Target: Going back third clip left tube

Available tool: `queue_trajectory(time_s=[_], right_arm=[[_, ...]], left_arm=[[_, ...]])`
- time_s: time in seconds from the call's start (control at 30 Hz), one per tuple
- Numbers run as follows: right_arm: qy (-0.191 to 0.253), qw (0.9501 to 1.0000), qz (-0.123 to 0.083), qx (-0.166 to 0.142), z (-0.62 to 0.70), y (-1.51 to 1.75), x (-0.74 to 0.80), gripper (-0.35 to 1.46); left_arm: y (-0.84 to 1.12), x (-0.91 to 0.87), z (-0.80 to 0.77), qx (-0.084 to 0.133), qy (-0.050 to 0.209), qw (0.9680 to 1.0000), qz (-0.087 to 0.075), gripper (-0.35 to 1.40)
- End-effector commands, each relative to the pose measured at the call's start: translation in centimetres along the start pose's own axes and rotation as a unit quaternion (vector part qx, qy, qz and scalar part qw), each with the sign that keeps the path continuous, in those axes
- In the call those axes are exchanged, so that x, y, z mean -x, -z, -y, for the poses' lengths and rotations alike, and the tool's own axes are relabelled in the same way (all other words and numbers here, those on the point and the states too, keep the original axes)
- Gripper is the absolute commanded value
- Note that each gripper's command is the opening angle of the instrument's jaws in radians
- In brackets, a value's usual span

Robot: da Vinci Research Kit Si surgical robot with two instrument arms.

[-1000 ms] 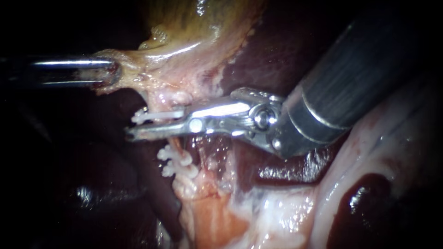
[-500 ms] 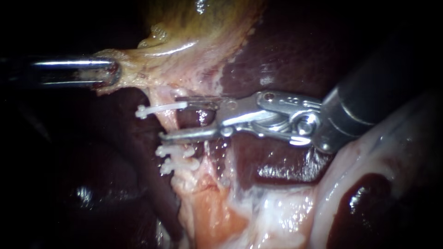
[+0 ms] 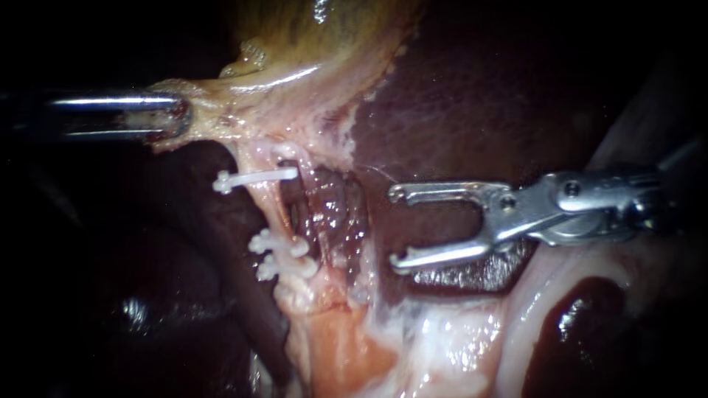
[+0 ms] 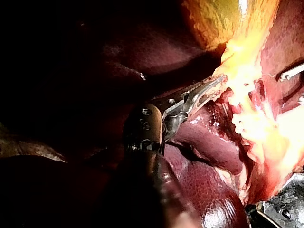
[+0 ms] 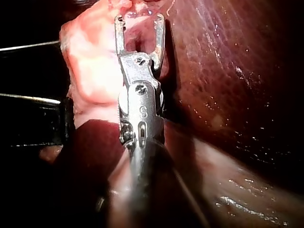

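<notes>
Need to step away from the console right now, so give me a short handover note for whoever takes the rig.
Left instrument: jaws shut on the pale yellowish tissue below the green-yellow gallbladder, holding it out to the side.
Right instrument: jaws open and empty, over the dark red liver, apart from the tube.
Pale pink left tube: one white plastic clip lies across it higher up, and two more white clips sit close together lower down.
Done: three clips sit on the tube.
Left: probably only to draw the right instrument clear of the field, with the left hold kept as it is.
</notes>
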Motion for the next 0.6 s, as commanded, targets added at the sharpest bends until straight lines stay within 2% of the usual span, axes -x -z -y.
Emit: queue_trajectory(time_s=[0.03, 0.3, 0.5, 0.6], right_arm=[[0.000, 1.0000, 0.000, 0.000, 0.01, 0.04, 0.00, 0.50], [0.000, 1.0000, 0.000, -0.001, 0.03, 0.10, 0.01, 0.50], [0.000, 1.0000, 0.000, -0.001, 0.04, 0.10, 0.01, 0.50], [0.000, 1.0000, 0.000, -0.001, 0.04, 0.10, 0.01, 0.50]], left_arm=[[0.00, 0.00, 0.00, 0.000, 0.000, 1.0000, 0.000, -0.35], [-0.06, 0.00, -0.01, -0.001, 0.000, 1.0000, -0.001, -0.35], [-0.28, 0.05, 0.01, -0.007, -0.001, 1.0000, -0.005, -0.35], [-0.43, 0.12, 0.03, -0.002, -0.003, 1.0000, -0.005, -0.35]])
